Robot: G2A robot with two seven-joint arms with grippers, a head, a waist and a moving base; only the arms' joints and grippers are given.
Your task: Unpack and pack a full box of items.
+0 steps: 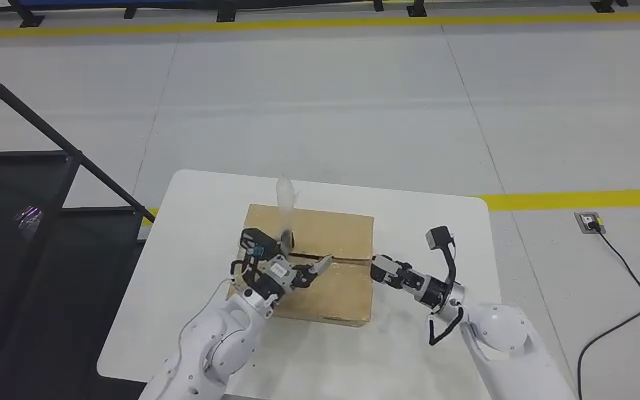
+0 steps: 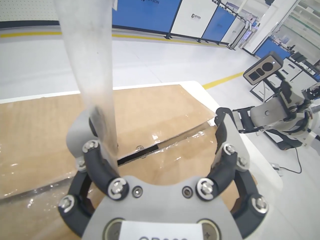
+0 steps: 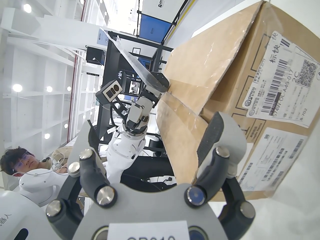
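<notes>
A brown cardboard box [image 1: 330, 240] stands in the middle of the white table, its top flaps down with a thin dark gap [image 2: 140, 153] along the seam. My left gripper [image 2: 152, 118] hovers open over the box top [image 2: 150, 106] near the seam. A long strip of clear tape [image 2: 87, 38] clings to one of its fingers [image 2: 80, 131] and stands up from it [image 1: 286, 195]. My right gripper [image 3: 150, 131] is open at the box's end [image 3: 250, 51], one finger [image 3: 217, 131] close to the flap edge. From above it sits at the box's right side [image 1: 380, 268].
The table [image 1: 200, 250] has bare room on all sides of the box. Shipping labels [image 3: 282, 86] cover the box's end wall. A black frame with netting [image 1: 40, 250] stands off the table's left side. Yellow lines mark the floor.
</notes>
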